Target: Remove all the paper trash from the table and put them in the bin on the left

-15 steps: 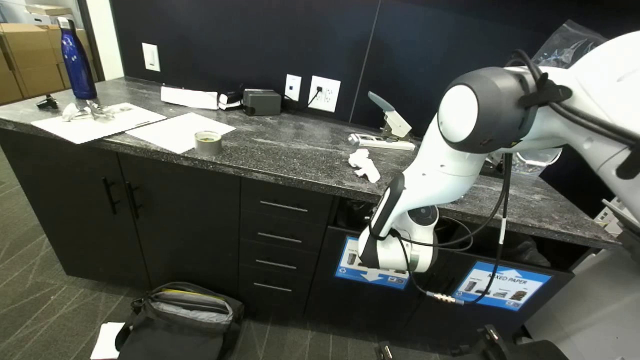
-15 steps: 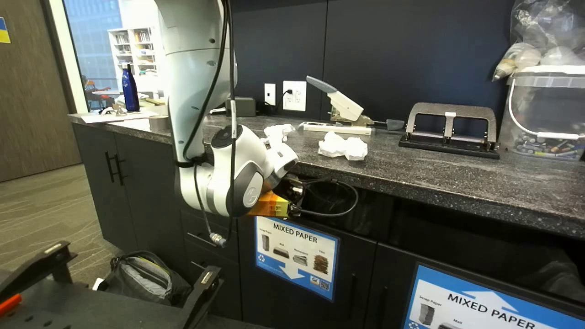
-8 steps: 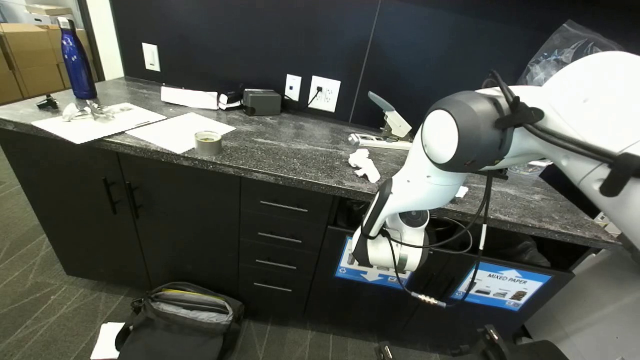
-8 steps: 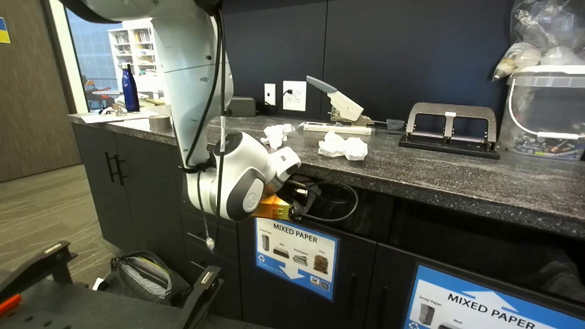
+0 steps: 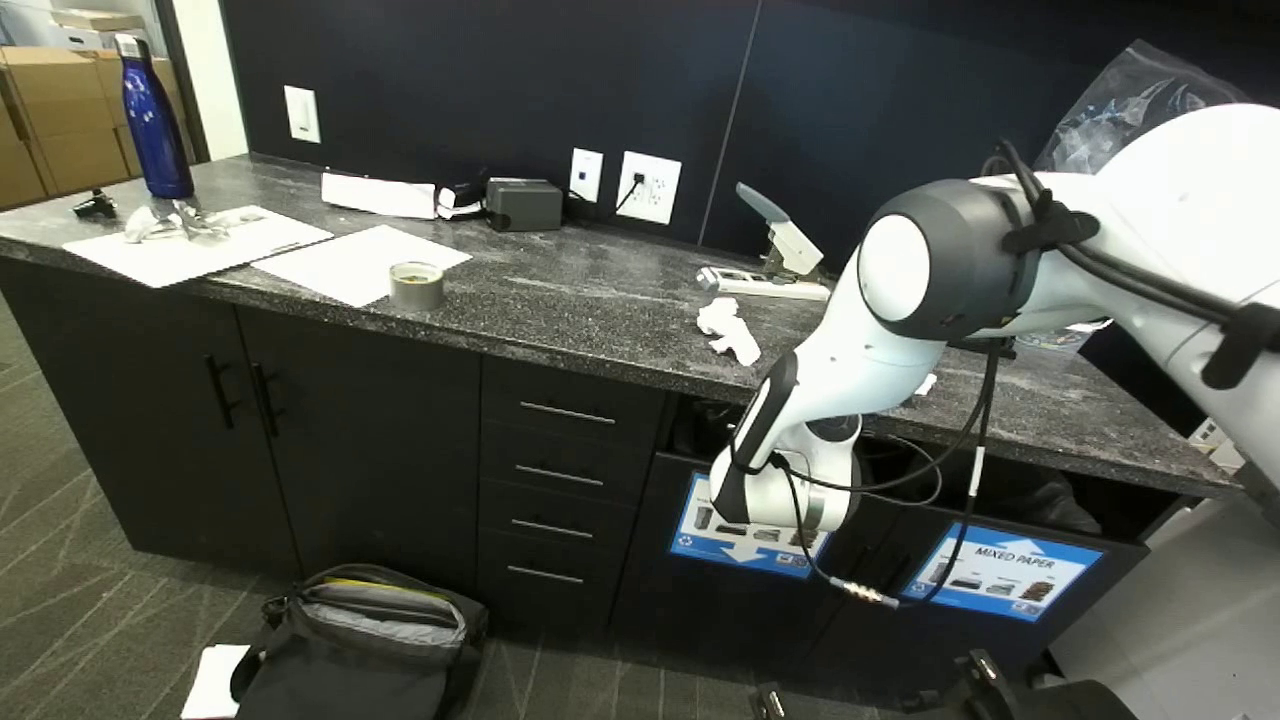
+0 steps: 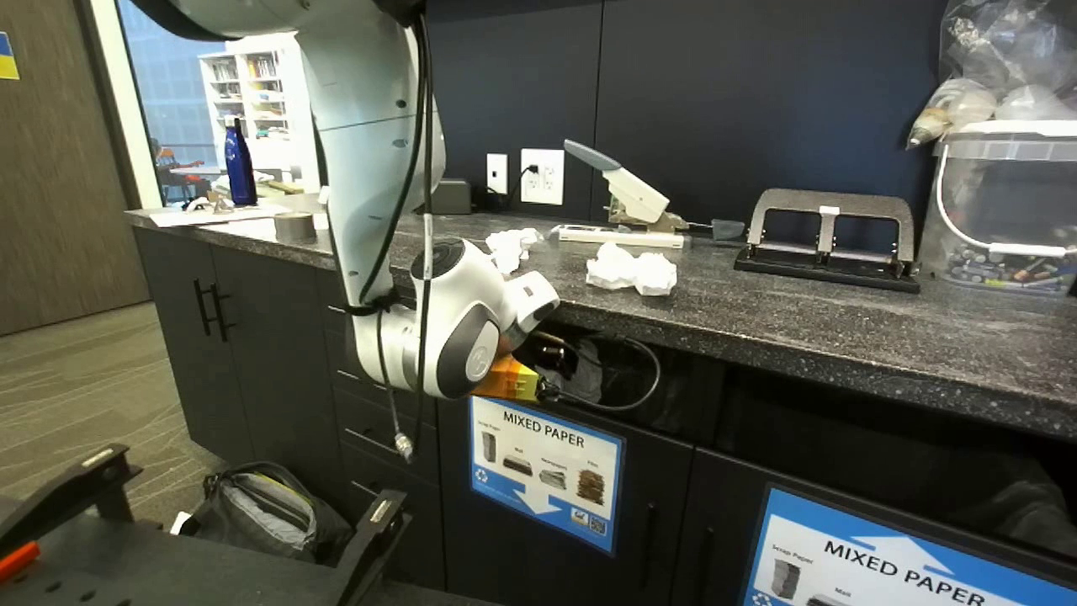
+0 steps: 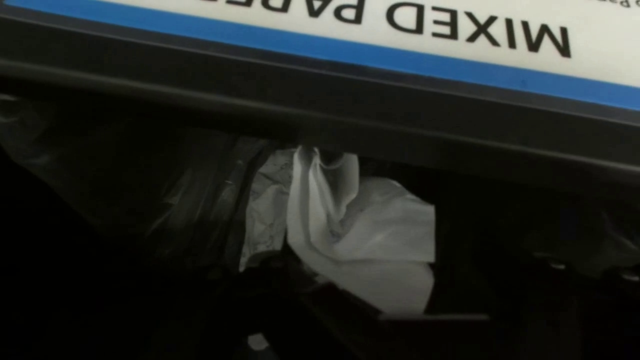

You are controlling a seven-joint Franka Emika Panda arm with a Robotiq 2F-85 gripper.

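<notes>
Staying level at the left bin [image 6: 646, 484], the claw [image 6: 562, 391], grip too dark to tell, seems mid-delivery of crumpled paper [image 7: 372, 242].

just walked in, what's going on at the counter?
Paper cleanup: the robot arm is at the opening of the left MIXED PAPER bin. In the wrist view, crumpled paper shows at that opening; too dark to tell whether the arm has hold of it. Not done: more white scraps lie on the counter near the stapler.
</notes>
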